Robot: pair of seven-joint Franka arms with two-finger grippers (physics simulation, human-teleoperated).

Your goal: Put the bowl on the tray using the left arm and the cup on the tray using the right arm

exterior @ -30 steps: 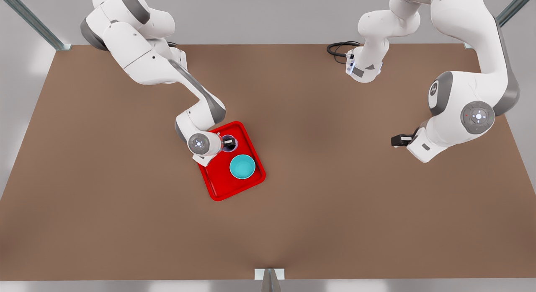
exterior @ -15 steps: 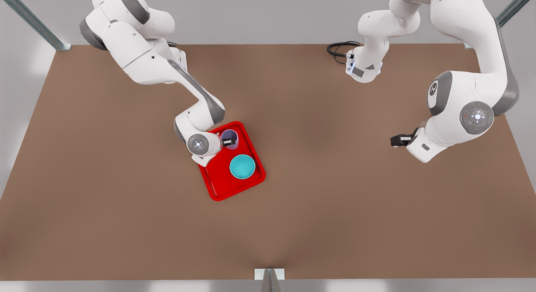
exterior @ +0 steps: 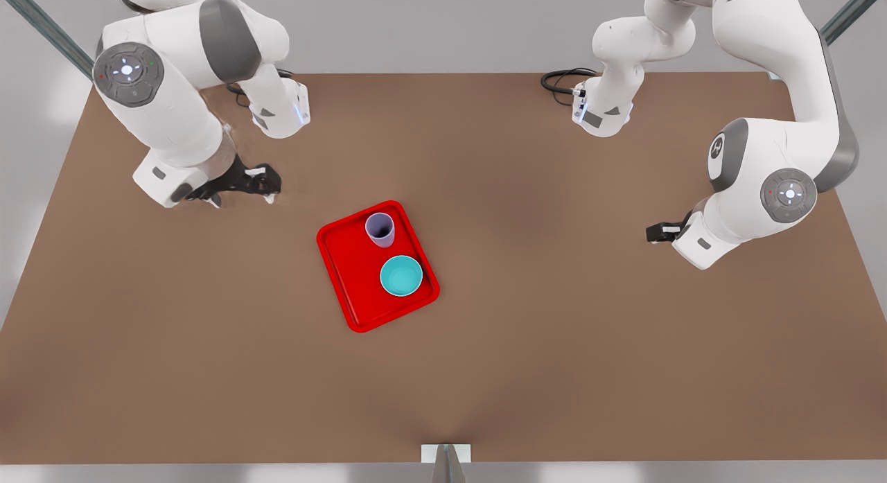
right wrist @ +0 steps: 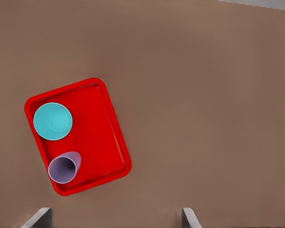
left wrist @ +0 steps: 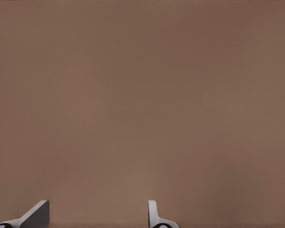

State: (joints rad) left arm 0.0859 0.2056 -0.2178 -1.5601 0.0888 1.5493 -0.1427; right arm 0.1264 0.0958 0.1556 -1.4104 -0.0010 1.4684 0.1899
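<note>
Our right gripper (exterior: 267, 190) has let go of the cup (exterior: 380, 229) and pulled back over the bare desk (exterior: 554, 330), jaws spread and empty. Cup and bowl (exterior: 401, 275) both stand on the tray (exterior: 350, 275), so we judge the task done. Our left gripper (exterior: 655, 232) waits well apart, jaws spread too.

No readable text, label, brand name or number stands on anything here. The tray (exterior: 353, 289), the bowl (exterior: 401, 276), the cup (exterior: 380, 229) and the bench (exterior: 554, 330) are plain and unmarked.
</note>
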